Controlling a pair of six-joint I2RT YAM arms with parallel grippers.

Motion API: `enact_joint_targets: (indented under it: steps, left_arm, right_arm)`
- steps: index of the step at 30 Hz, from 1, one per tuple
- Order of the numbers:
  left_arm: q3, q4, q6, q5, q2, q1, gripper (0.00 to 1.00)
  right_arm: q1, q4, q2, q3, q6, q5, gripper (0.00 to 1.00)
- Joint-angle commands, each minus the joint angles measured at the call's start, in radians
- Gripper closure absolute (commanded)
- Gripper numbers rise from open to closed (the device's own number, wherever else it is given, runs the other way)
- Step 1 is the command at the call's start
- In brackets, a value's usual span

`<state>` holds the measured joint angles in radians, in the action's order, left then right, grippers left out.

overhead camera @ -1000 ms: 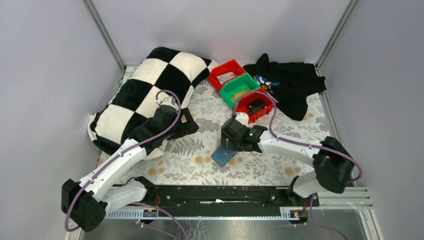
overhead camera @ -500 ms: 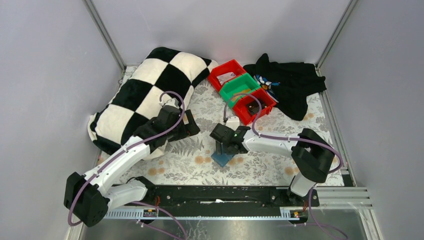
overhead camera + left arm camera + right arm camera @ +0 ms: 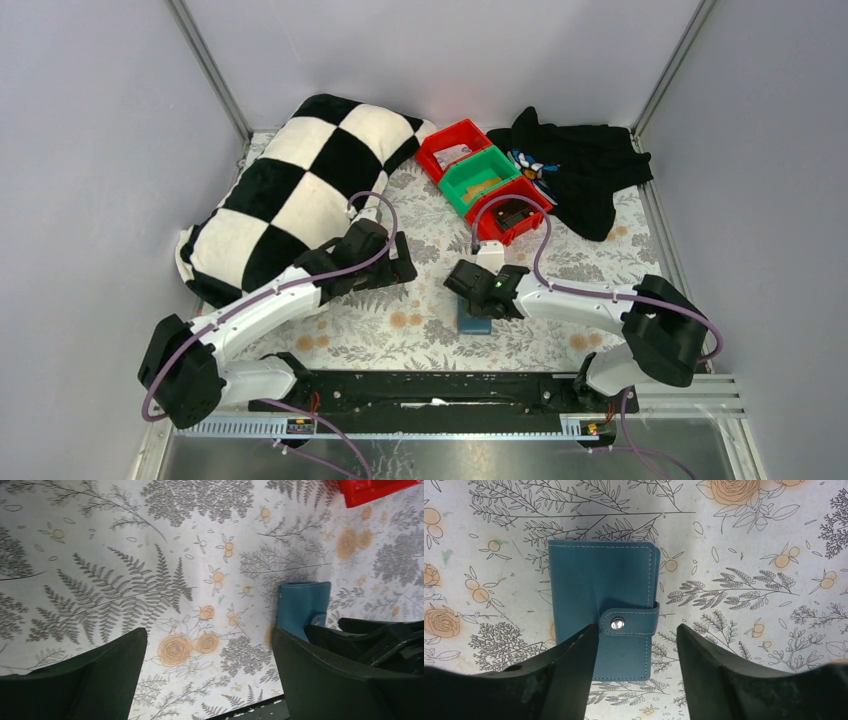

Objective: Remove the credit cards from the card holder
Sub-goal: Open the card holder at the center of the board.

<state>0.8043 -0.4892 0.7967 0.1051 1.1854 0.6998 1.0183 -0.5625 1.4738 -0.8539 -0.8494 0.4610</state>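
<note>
The card holder [image 3: 601,595] is a teal-blue wallet lying flat and closed on the floral cloth, its strap fastened by a silver snap [image 3: 617,624]. My right gripper [image 3: 636,645] hovers open just above the holder's near edge, one finger over its left part and the other off to its right. In the top view the holder [image 3: 474,323] shows under the right gripper [image 3: 470,292]. My left gripper [image 3: 402,268] is open and empty to the holder's left. In the left wrist view the holder [image 3: 302,607] lies beyond the left gripper [image 3: 207,645]. No credit cards are in view.
A black-and-white checkered pillow [image 3: 300,190] lies at the back left, by the left arm. Two red bins [image 3: 455,148] [image 3: 512,212] and a green bin [image 3: 480,178] stand at the back. A black cloth [image 3: 580,170] lies at the back right.
The holder, lying flat but turned at an angle under the right gripper before, now lies straight and a little further right. The left arm has moved right, closer to the holder.
</note>
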Motion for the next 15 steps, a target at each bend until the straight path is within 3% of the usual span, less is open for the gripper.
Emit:
enact_joint_targets:
  steps: [1, 6, 15]
  left_arm:
    - [0.0, 0.112, 0.036, -0.03, 0.013, 0.015, 0.01]
    - [-0.014, 0.131, 0.031, -0.034, 0.014, 0.032, 0.01]
    - [0.005, 0.147, 0.014, -0.051, 0.062, 0.052, 0.01]
  right_arm:
    - [-0.005, 0.003, -0.019, -0.011, 0.009, 0.051, 0.38]
    - [-0.005, 0.048, -0.036, 0.015, 0.04, 0.061, 0.47]
    - [-0.011, 0.121, -0.007, -0.001, 0.101, 0.075, 0.48]
